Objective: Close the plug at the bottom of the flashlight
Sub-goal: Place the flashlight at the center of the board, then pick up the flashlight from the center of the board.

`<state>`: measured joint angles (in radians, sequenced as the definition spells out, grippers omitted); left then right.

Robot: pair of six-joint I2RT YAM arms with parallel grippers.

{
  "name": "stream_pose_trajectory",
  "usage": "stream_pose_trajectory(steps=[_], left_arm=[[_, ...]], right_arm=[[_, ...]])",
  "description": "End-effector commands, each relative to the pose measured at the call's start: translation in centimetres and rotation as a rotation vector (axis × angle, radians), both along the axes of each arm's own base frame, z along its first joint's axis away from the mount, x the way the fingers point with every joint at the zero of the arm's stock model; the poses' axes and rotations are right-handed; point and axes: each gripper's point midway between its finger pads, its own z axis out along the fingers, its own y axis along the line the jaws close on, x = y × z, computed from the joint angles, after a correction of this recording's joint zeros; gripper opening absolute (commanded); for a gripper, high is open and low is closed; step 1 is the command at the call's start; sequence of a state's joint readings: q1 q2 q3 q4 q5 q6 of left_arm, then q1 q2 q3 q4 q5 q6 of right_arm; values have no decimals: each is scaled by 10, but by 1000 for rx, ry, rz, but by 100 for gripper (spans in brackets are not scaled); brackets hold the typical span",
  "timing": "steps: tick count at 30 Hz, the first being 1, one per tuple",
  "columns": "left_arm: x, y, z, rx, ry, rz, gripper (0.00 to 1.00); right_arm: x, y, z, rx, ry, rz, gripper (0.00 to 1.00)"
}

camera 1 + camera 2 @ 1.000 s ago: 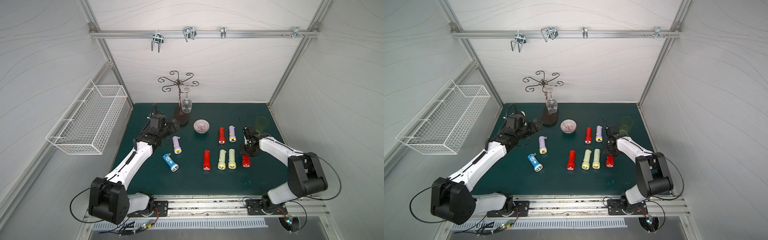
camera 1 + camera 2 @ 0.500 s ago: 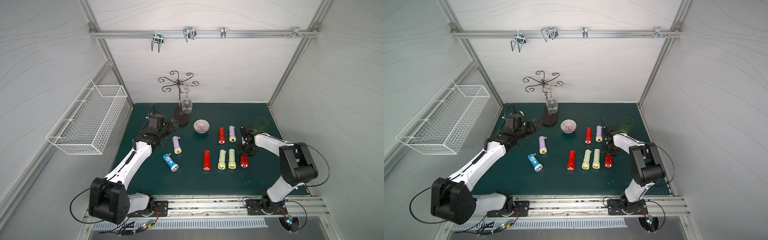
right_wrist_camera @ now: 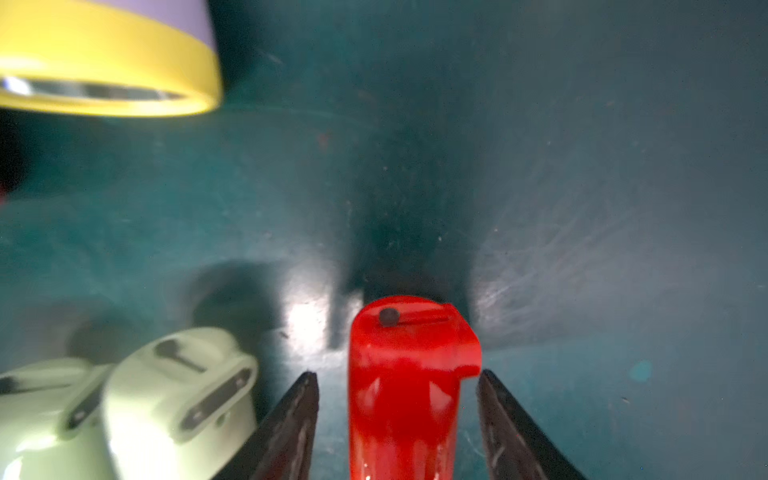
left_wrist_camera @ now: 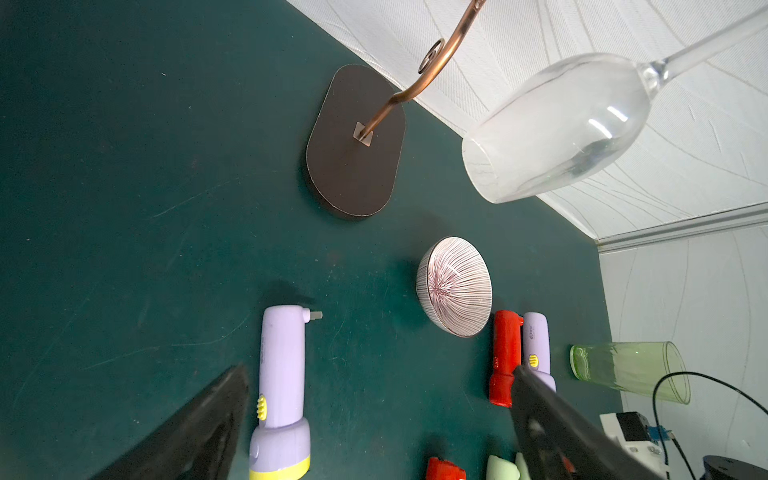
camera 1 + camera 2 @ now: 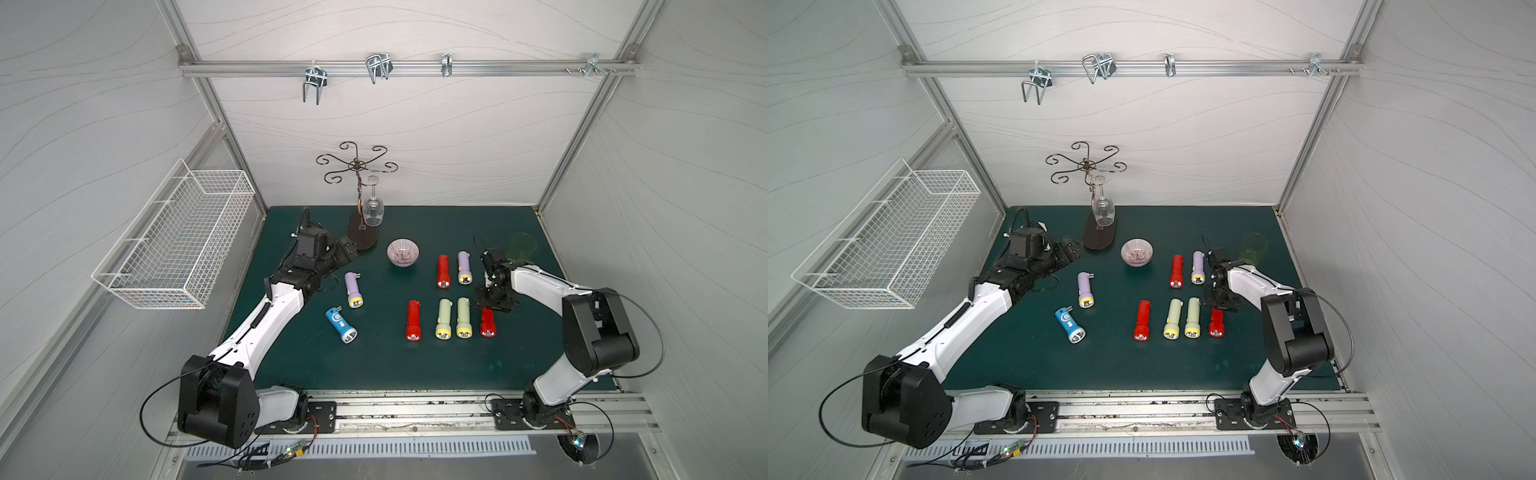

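A small red flashlight lies at the right end of the front row. My right gripper straddles its bottom end, open, with a gap on each side. That end looks flush, with a dark dot and a slit and no prongs sticking out. A purple flashlight lies at the left with its plug folded out. A blue flashlight nearby also shows prongs. My left gripper hovers open and empty behind the purple one.
Two pale green flashlights and another red one fill the front row; a red and purple pair lies behind. A striped bowl, a stand with a hanging wine glass, a green cup and a wall basket surround them.
My right gripper's jaws have parted around the red flashlight's bottom end, and the right arm's elbow has swung inward. The left arm has stayed where it was.
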<state>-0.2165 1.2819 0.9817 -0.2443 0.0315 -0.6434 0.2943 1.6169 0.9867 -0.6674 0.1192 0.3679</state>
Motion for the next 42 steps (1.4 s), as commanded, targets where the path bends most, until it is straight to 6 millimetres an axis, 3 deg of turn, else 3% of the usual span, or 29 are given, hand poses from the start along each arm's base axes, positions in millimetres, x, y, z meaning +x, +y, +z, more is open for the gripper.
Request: stream_pose_trajectory(steps=[1,6,10,17,21,26,31,35,42], left_arm=[[7,7,5,45,-26,15,99],[10,17,-2,144,-8,22,99],[7,22,-19,195,54,17,99],[1,7,-55,147,180,-45,95],[2,8,-73,212,273,-74,92],[3,8,-90,288,319,-98,90],[1,0,-107,361,388,-153,86],[-1,-7,-120,400,423,-179,86],[4,-18,-137,414,479,-207,82]], right_arm=[[12,3,37,6,-93,10,63],[25,8,81,44,-224,20,65],[41,23,122,128,-370,51,66],[67,56,189,286,-632,129,69],[77,72,219,378,-721,174,97],[79,87,248,534,-801,189,99],[75,83,264,654,-851,149,99],[70,82,268,635,-844,185,99],[67,76,255,589,-815,160,99]])
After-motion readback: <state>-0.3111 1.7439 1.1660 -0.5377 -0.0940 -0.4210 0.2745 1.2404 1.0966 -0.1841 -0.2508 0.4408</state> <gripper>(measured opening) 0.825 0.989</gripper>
